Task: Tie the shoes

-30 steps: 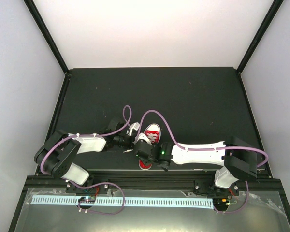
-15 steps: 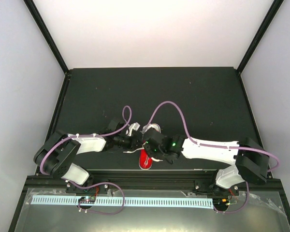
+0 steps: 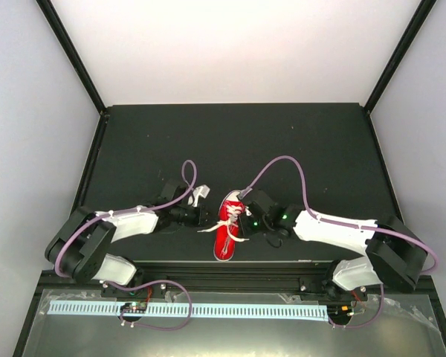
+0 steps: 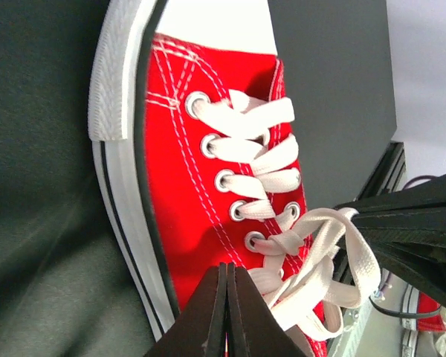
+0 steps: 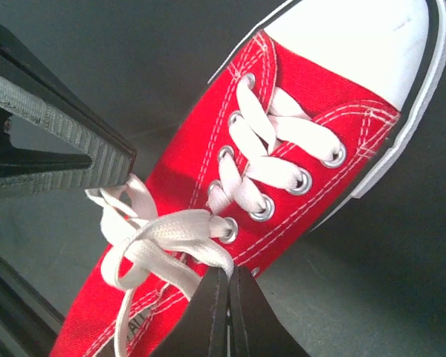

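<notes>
Bench [image 3: 320, 149]: black, matt surface, walled by pale panels on three sides.

Left arm [image 3: 130, 222] and right arm [image 3: 334, 227]: both reach inward from their bases at the near edge and meet at the middle of the bench, one on each side of the shoe.

Sneaker [image 3: 224, 236]: one red canvas low-top, lying near the front edge of the bench at its centre, between the two arms. The white toe cap [image 5: 357, 33] points to the far side and the heel towards the bases. It rests on its sole.

Left pincer [image 4: 224, 271]: fingers pressed together, tips over the shoe's left flank at the lower eyelets. Whether a lace strand is caught between them cannot be told.

Right pincer [image 5: 227, 274]: fingers pressed together, tips at the lowest eyelet on the opposite flank, touching or just beside a loose strand. A grip on it cannot be confirmed.

Laces [image 4: 253, 149]: white and flat, crossed neatly through the upper eyelets, with loose crossed strands and loops bunched over the tongue towards the heel.
</notes>
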`<state>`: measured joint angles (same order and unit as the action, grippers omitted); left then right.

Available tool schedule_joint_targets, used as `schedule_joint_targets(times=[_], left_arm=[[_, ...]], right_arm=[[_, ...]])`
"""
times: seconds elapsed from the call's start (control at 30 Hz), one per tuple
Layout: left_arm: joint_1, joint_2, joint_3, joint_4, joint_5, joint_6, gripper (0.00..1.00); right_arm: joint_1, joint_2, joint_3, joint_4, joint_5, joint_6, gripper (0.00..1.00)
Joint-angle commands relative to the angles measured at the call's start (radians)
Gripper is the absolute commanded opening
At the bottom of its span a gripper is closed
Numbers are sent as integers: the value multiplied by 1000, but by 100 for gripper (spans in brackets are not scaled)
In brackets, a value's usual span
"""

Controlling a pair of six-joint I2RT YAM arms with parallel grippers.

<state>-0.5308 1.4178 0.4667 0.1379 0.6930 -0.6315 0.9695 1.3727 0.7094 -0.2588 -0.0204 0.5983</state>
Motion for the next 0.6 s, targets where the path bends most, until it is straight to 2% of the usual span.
schedule_joint_targets(times=[0.0, 0.57], left_arm=[[23, -32, -12, -32, -39, 25, 2], [84, -32, -57, -3, -68, 12, 2]], right_arm=[[-23, -36, -15, 48, -43, 24, 2], [-89, -69, -66, 57, -72, 28, 2]])
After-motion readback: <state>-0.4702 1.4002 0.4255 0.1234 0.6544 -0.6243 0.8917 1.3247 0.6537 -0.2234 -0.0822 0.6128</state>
